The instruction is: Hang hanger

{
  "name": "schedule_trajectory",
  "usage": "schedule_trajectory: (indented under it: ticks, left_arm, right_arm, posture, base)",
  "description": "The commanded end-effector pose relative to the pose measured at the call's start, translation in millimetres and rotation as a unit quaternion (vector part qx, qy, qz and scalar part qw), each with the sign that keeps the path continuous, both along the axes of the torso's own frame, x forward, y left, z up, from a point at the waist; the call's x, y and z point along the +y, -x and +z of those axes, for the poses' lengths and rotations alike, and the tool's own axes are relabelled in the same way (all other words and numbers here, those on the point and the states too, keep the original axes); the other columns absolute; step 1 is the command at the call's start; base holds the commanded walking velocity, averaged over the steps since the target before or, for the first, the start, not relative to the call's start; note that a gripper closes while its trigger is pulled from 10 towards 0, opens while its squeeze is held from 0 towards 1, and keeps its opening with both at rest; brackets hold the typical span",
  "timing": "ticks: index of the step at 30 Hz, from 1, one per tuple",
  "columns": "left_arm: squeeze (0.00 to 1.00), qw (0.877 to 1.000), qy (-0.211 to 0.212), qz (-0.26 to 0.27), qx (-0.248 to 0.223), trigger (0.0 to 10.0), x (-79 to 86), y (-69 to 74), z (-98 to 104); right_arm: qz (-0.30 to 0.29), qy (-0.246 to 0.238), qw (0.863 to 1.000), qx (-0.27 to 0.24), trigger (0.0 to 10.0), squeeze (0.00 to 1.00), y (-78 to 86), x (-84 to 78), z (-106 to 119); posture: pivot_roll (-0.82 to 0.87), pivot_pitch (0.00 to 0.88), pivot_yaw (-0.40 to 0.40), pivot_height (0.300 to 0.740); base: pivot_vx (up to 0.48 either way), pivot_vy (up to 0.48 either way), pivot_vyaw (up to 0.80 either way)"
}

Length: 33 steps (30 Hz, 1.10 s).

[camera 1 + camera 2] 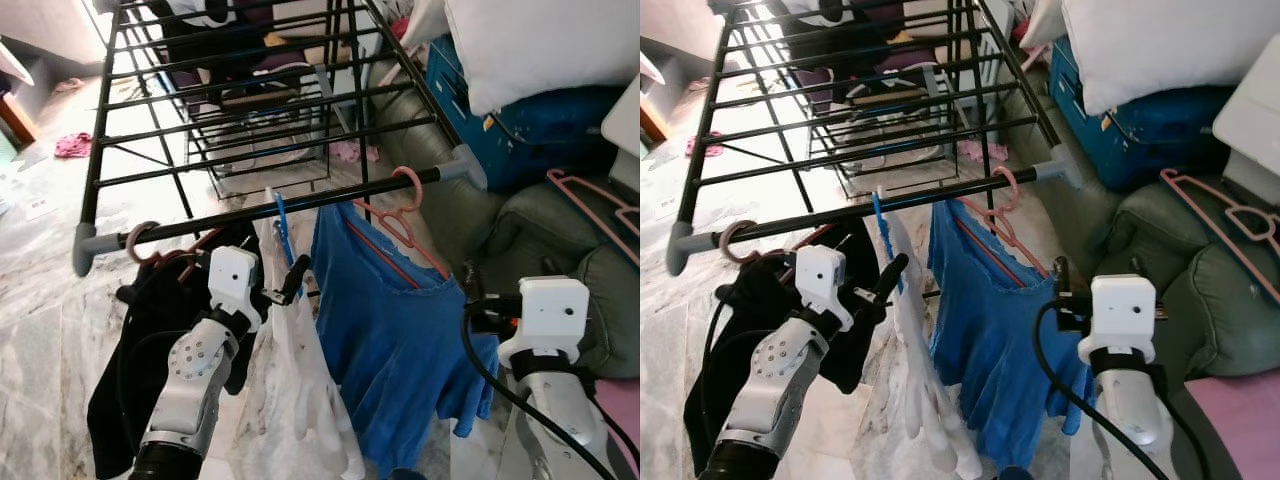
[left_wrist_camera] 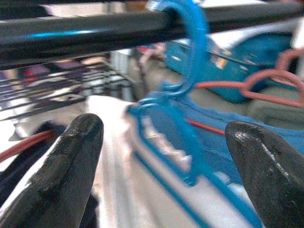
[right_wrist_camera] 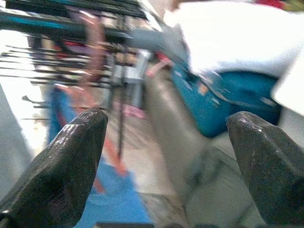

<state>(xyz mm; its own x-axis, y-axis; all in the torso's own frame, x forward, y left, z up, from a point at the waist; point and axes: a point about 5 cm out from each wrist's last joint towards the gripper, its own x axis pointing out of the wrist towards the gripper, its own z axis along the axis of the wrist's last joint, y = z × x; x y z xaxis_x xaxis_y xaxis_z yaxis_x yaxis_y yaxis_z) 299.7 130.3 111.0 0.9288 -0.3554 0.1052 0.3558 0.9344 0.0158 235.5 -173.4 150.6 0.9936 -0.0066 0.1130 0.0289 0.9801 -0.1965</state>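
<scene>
We see the blue hanger [image 1: 283,232] hooked over the front rail [image 1: 300,205] of the black drying rack [image 1: 110,130], carrying a white garment [image 1: 300,370]. Our left gripper [image 1: 287,288] sits just below the hook beside the white cloth, its jaws spread with nothing between them. To the right hangs a blue shirt [image 1: 400,340] on a pink hanger [image 1: 405,215]; to the left, a black garment [image 1: 150,330]. Our right gripper [image 1: 478,300], jaws spread and empty, is by the shirt's edge. A green sofa [image 1: 560,250] holds a spare pink hanger [image 1: 600,200], blue bag [image 1: 530,125] and white pillow [image 1: 520,40]. The floor [image 1: 40,290] is marbled.
</scene>
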Motion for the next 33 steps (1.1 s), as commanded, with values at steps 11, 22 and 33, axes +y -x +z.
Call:
schedule_trajectory:
  ticks: [11, 22, 33]
  left_arm:
    - [0.00, 0.999, 0.001, 0.035, -0.001, 10.0, 6.1, 12.4, -8.6]
    - [0.00, 1.000, -0.015, 0.000, -0.003, 10.0, 8.1, 5.8, -3.8]
    - [0.00, 1.000, -0.020, -0.009, -0.001, 10.0, 7.5, 3.4, -3.9]
  right_arm:
    - [0.033, 0.023, 0.999, 0.021, 10.0, 0.00, -19.1, 1.3, -1.6]
    - [0.014, 0.019, 0.996, 0.091, 10.0, 0.00, -24.3, -17.4, -20.2]
    - [0.031, -0.016, 0.990, 0.136, 10.0, 0.00, -55.0, -38.7, -26.1]
  posture:
    - [-0.04, 0.099, -0.039, 0.740]
    - [-0.06, 0.131, 0.014, 0.740]
    - [-0.05, 0.132, 0.020, 0.740]
  base:
    - [0.000, 0.000, 0.00]
    - [0.000, 0.000, 0.00]
    - [0.000, 0.000, 0.00]
